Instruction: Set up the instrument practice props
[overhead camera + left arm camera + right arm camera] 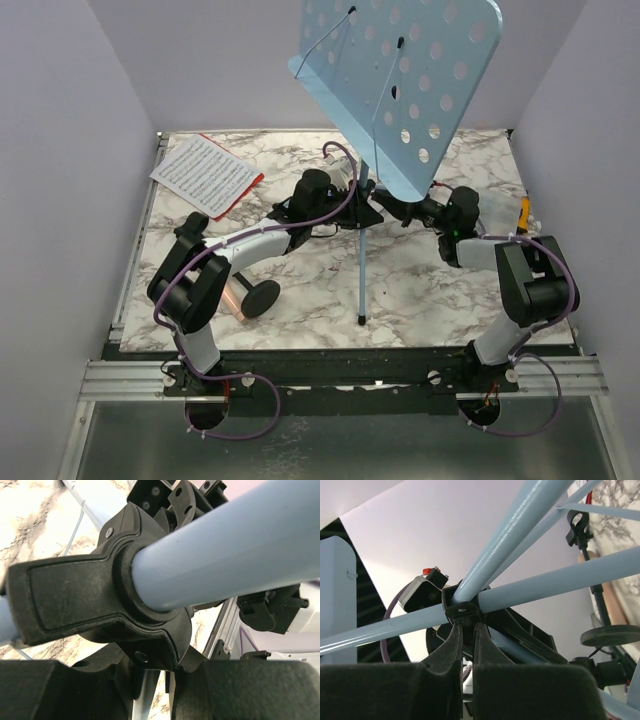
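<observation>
Two grippers meet at the black hub (462, 611) of the light blue music stand (400, 70), centre of the marble table (420, 290). Right gripper (468, 630): clenched nearly closed, tips touching the hub. Left gripper (152, 680): nearly closed, gripping the stand at its hub. White sheet music (203, 172) lies on the red sheet (245, 193), upper left; its print is too small for me to read. Microphone (236, 297): lying lower left, beside the left arm.

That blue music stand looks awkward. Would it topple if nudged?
Probably top-heavy: the music stand carries a wide perforated tray high above thin legs, so a nudge up top would likely tip it. Its straight tubing looks rigid, not floppy. It seems to lean on the left end effector and right end effector clamped at its hub.
</observation>
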Motion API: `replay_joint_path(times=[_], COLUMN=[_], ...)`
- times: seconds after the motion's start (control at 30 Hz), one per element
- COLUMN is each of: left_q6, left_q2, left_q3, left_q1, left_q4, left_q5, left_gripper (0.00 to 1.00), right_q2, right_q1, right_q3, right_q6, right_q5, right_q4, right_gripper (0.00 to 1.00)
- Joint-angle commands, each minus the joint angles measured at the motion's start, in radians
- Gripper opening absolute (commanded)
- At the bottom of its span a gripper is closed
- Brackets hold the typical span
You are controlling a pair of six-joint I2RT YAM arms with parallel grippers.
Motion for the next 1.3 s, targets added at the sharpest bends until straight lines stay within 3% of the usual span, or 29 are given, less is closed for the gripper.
replay_joint_path(times=[0.0, 0.2, 0.37, 0.43, 0.53, 0.6, 0.73, 0.83, 1.0, 1.27], left_q6=[-0.088, -0.088, -0.088, -0.087, -0.080, -0.083, -0.075, -0.089, -0.106, -0.106], left_q2=[-0.007, -0.010, -0.012, -0.014, -0.016, -0.018, -0.019, -0.016, -0.019, -0.029], left_q3=[-0.013, -0.013, -0.007, -0.007, -0.007, -0.006, -0.008, -0.005, -0.011, -0.015], left_q1=[0.026, 0.027, 0.026, 0.027, 0.026, 0.027, 0.028, 0.028, 0.027, 0.027], left_q4=[-0.131, -0.131, -0.136, -0.134, -0.137, -0.137, -0.139, -0.136, -0.122, -0.116], left_q5=[-0.018, -0.016, -0.006, -0.010, -0.018, -0.010, -0.023, -0.005, 0.008, 0.006], left_gripper=[0.00, 0.00, 0.00, 0.00, 0.00, 0.00, 0.00, 0.00, 0.00, 0.00], right_q2=[0.021, -0.067, -0.131, -0.173, -0.252, -0.304, -0.412, -0.471, -0.423, -0.381], right_q1=[-0.036, -0.069, -0.153, -0.162, -0.154, -0.153, -0.153, -0.143, -0.103, 0.047], right_q3=[0.029, -0.037, -0.057, -0.046, 0.037, 0.029, -0.062, -0.128, 0.023, 0.070], right_q6=[0.160, -0.140, -0.503, -0.729, -1.181, -1.373, -1.504, -1.614, -1.880, -2.311], right_q5=[-0.048, -0.105, -0.239, -0.243, -0.125, -0.044, -0.043, -0.029, -0.064, -0.044], right_q4=[0.166, 0.035, 0.006, -0.139, -0.547, -0.605, -0.404, -0.234, -0.385, -0.387], right_gripper=[0.08, 0.46, 0.56, 0.63, 0.69, 0.72, 0.73, 0.80, 0.77, 0.77])
